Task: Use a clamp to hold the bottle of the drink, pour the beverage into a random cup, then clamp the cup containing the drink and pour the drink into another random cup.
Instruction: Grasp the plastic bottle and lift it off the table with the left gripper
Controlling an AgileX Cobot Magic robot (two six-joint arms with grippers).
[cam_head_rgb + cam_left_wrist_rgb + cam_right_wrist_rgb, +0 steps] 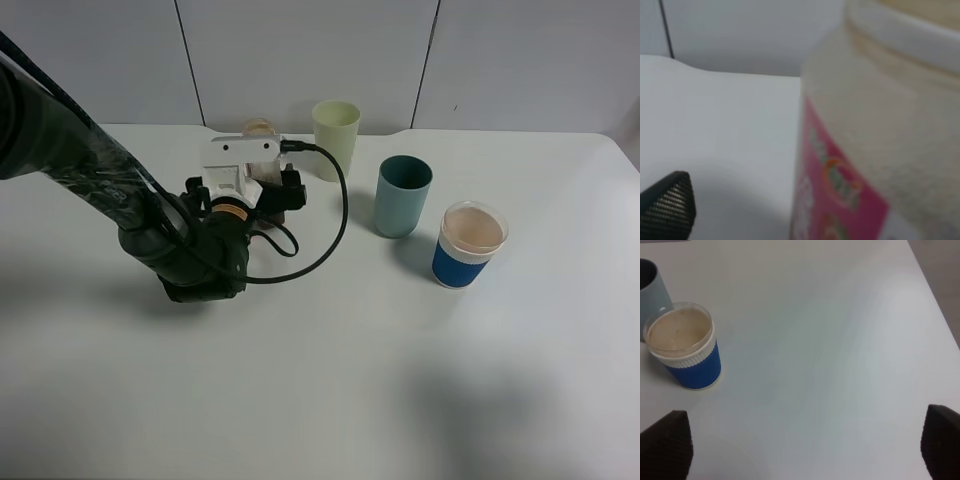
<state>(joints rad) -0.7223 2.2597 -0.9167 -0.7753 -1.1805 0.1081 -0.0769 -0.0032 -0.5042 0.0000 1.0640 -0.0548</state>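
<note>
Left clamp [250, 190]: fingers spread wide, gripping nothing, with the bottle [865, 150] upright toward the back of the table [400, 380], close before it and apart from one finger [670, 207]. Right gripper [802, 452]: fingers wide apart, empty, above the table. Blue-sleeved cup [470, 245], brown beverage [679, 330] inside, stands near the teal cup [403, 196]; pale green cup [335, 138] further back

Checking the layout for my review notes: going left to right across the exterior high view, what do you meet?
left arm → pale green cup → teal cup → blue-sleeved cup
</note>
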